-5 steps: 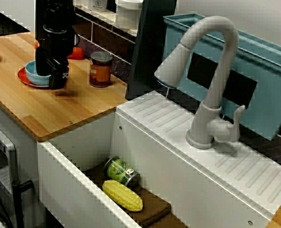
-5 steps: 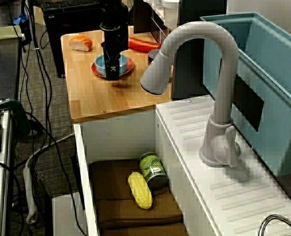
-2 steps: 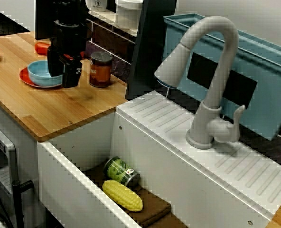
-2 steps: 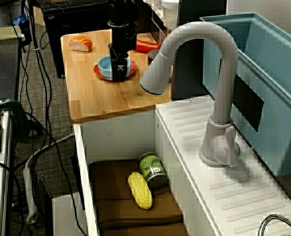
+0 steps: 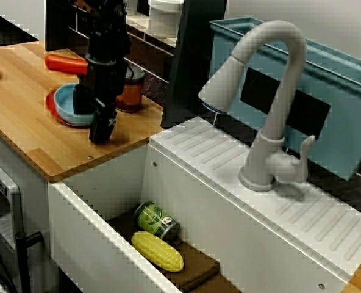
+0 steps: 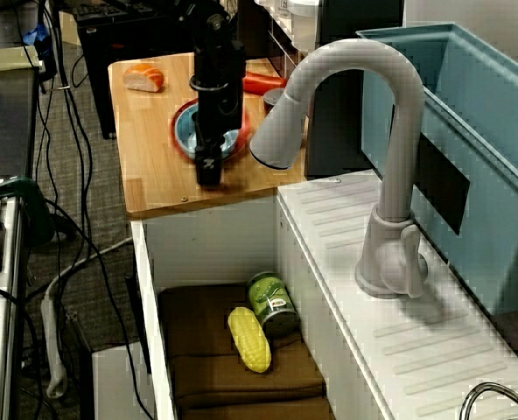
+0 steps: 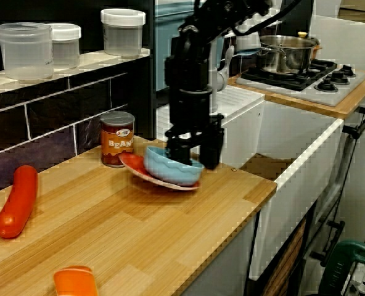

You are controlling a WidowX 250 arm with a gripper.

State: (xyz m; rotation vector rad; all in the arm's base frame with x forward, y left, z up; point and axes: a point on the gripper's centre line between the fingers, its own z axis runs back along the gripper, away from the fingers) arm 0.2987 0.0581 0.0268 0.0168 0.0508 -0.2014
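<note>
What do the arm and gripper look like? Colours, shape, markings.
The arm is all black, built of thick rounded segments. The gripper is black too, with two blocky parallel fingers; one bears a small white mark.

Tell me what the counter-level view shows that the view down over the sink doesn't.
Only the counter-level view: the stove with its pot, the lidded jars on the ledge, and the BEANS label on the bean can. Only the view down over the sink: the green can and corn cob lying on the brown cloth in the basin. Both: the pincer astride the blue bowl rim, the bowl sitting on the red plate, the red sausage on the wooden counter.
</note>
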